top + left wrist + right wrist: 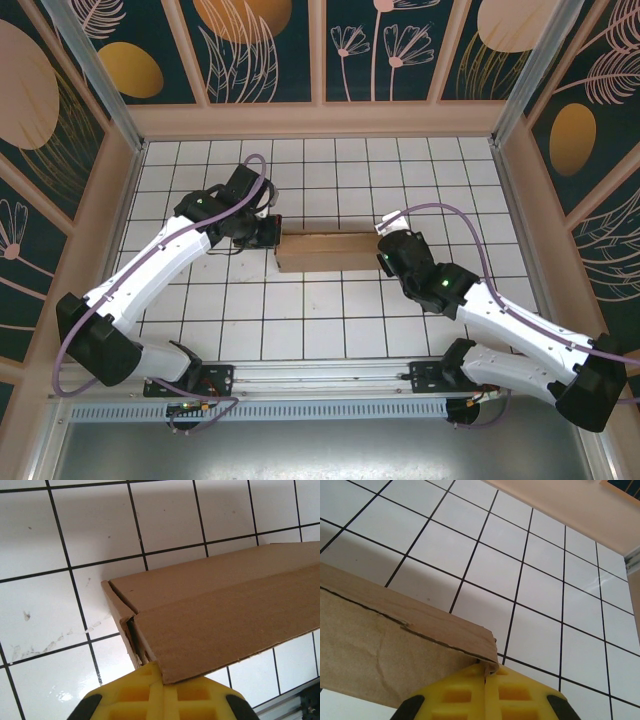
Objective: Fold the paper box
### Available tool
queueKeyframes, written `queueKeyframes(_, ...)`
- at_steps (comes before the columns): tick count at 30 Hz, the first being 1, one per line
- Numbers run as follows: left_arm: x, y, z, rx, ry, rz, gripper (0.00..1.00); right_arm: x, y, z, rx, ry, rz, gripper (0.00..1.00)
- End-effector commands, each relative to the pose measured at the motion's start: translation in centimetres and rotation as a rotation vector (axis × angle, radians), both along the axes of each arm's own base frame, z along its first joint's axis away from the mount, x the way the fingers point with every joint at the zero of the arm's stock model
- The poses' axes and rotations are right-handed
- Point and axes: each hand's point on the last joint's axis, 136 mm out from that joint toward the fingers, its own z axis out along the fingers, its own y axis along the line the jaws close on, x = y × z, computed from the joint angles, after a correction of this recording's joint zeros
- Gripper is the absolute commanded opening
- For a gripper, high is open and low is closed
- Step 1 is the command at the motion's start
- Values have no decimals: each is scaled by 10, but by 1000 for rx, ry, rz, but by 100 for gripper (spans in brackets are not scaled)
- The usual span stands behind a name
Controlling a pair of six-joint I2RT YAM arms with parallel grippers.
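paper box (325, 252) held above table (300, 330) | left pincer (274, 235) at left end | right pincer (381, 252) at right end

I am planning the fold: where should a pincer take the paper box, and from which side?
Take the thin end walls, coming along its length from each end. The paper box lies long and narrow, its ends facing the arms; the left pincer and right pincer are shut there.
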Motion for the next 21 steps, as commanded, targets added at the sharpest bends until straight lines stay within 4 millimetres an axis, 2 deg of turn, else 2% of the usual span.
queueKeyframes(1,4,-14,6,-28,-53,-72,0,-3,26,3,61,-9,92,0)
queueKeyframes(7,5,-1,2,54,-68,-75,0,-2,28,1,54,0,92,0)
queueKeyframes(12,8,2,6,71,-88,-78,0,-2,29,-2,45,12,93,0)
queueKeyframes(21,10,4,-1,105,-87,-95,0,0,31,-3,32,21,97,0)
